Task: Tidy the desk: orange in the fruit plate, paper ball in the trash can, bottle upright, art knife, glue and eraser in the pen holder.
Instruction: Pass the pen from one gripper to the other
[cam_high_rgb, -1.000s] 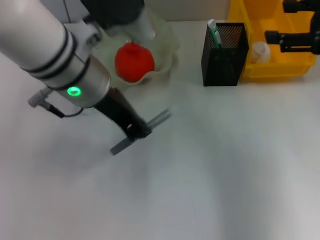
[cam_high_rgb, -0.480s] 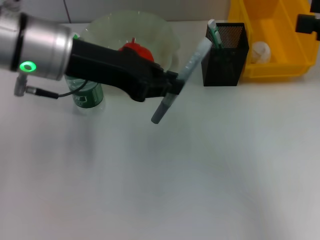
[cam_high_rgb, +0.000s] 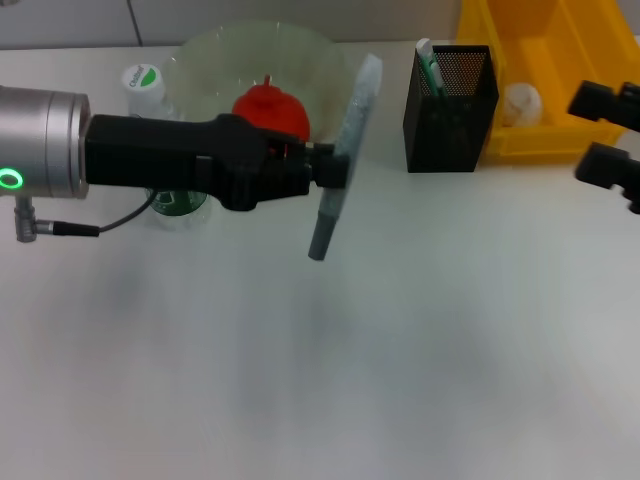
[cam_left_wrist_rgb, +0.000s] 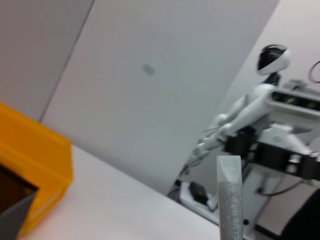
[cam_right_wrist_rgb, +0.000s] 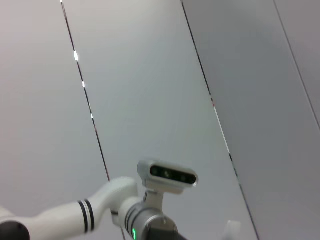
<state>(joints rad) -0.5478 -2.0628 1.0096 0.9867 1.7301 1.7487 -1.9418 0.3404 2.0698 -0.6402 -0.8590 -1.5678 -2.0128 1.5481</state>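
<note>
Left gripper (cam_high_rgb: 335, 170) clamped on the art knife (cam_high_rgb: 342, 150), held off the white desk (cam_high_rgb: 400, 350) just in front of the fruit plate (cam_high_rgb: 330, 60). Orange (cam_high_rgb: 270, 112) sits in the plate; bottle (cam_high_rgb: 160, 150) upright at its left. Pen holder (cam_high_rgb: 450, 95) and trash can (cam_high_rgb: 560, 90) with paper ball (cam_high_rgb: 520, 100) at far-right edge. Right gripper (cam_high_rgb: 608, 140) by the can, fingers spread, empty. Plain grey wall panels behind.

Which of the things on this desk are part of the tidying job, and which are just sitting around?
Part of the job:
art knife, held by the left gripper
pen holder
orange in the fruit plate
paper ball in the trash can
bottle, upright
desk
right gripper, moving in to take the art knife

Just there:
green-and-white item already in the pen holder
</note>
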